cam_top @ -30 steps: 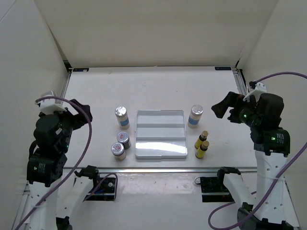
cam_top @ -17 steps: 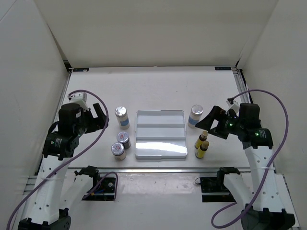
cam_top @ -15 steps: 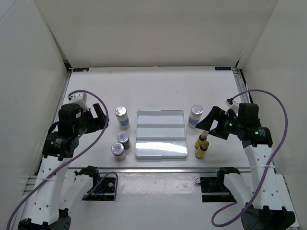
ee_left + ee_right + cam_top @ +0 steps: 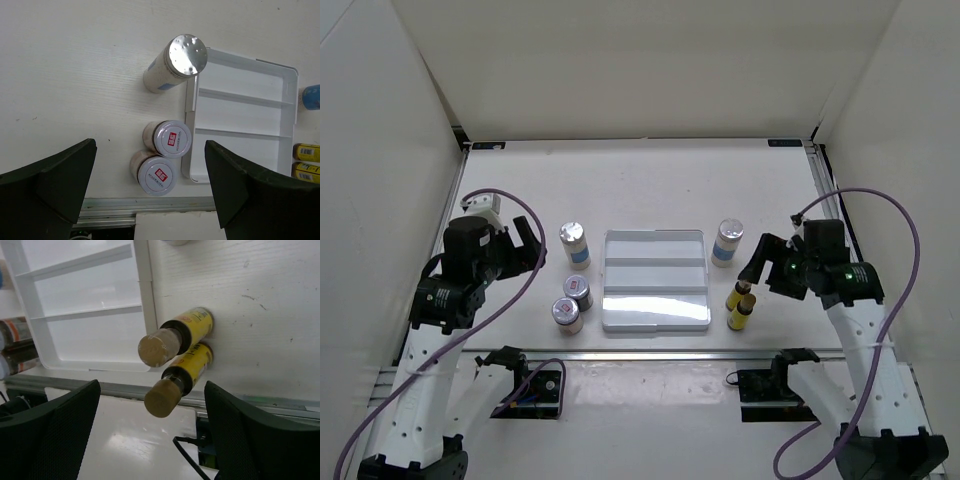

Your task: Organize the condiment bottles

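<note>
left arm (image 4: 432, 300), right arm (image 4: 855, 290): white links, black joint housings | cables (image 4: 865, 190): purple, looped | LEDs (image 4: 788, 268): green, right arm | fingers (image 4: 50, 195): matte black

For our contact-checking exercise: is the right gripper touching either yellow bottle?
Apart. The right wrist view shows the right gripper open wide, its jaws standing clear on either side of the yellow bottles.
</note>
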`<state>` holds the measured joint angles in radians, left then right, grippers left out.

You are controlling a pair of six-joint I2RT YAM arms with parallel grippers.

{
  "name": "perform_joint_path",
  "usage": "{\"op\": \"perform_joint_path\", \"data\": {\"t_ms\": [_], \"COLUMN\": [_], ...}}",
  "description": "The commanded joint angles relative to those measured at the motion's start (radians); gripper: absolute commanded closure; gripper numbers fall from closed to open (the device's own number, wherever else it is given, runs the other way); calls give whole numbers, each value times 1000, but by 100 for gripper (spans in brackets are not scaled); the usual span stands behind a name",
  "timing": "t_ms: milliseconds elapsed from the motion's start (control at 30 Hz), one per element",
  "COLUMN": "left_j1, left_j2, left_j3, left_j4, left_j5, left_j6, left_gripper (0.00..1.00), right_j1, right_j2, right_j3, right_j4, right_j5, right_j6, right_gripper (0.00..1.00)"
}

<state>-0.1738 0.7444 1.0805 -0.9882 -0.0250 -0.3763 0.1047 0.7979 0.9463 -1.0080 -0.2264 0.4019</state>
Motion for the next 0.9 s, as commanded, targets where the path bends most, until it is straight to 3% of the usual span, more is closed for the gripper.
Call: {"op": "perform_joint_path", "data": {"t_ms": [0,33,233,400,500,767,833,867], "left_j1": [-4,-4,-4,-4,-4,-4,-4,-4], "left_j2": [-2,-2,18,18,27,36,36,36], "left_j3": [-14,-14,-14,-14,-14,-14,-14,-14], "left_j4": [-1,-1,-1,-1,-1,-1,-1,-1], "left_j5": [-23,-23,-13,-13,-13,-13,-13,-13], "left_j6": [-13,-13,-4,-4,-4,-4,-4,-4], "left_gripper": [0,0,0,0,0,0,0,0], "right_j1": [44,65,241,378,412,412,412,412], "right_j2": [55,66,162,250,290,334,343,353], "right_j3": [20,20,20,78,97,106,95,95], "right_j4": [5,14,43,8,8,37,52,52], "right_j5": [119,136,356,524,593,602,602,602], "right_j6": [14,24,77,124,135,137,124,124], "right_gripper": [14,24,20,25,29,46,52,61]}}
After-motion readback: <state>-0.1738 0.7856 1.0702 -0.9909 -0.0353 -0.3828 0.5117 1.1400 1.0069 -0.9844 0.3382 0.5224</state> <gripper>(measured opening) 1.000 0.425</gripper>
